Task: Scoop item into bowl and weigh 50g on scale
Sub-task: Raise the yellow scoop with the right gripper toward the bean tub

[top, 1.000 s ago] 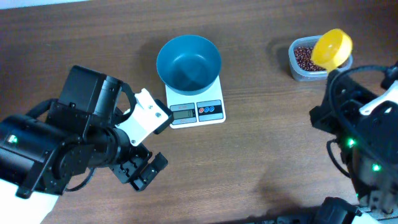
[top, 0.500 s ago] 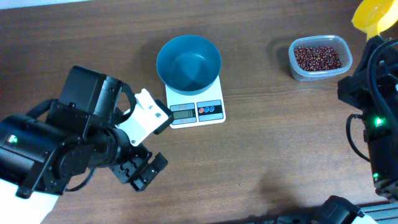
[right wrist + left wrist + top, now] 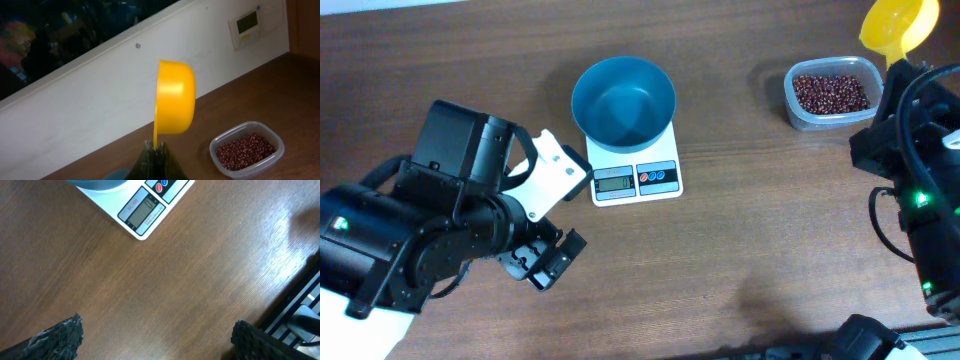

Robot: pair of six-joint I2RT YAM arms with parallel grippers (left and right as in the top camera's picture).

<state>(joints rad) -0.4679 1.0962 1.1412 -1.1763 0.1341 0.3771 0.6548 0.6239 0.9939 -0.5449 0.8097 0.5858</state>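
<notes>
The red-brown beans point(image 3: 830, 92) lie in a clear plastic tub point(image 3: 800, 112) at the far right; they also show in the right wrist view point(image 3: 245, 151). The teal bowl point(image 3: 623, 100) stands empty on the white scale point(image 3: 637, 180); the scale's display shows in the left wrist view point(image 3: 142, 208). My right gripper point(image 3: 156, 148) is shut on the handle of a yellow scoop point(image 3: 175, 103) point(image 3: 898, 26), held above the table's far right edge beside the tub. My left gripper point(image 3: 546, 262) is open and empty over bare table, left of and nearer than the scale.
A white wall with a small wall panel point(image 3: 246, 26) stands behind the table. The dark table edge and a frame point(image 3: 295, 315) lie near the left gripper's right side.
My right gripper lifted the yellow scoop off the tub, swung it out to the far right, then back a little to the left. The left arm shifted slightly.
</notes>
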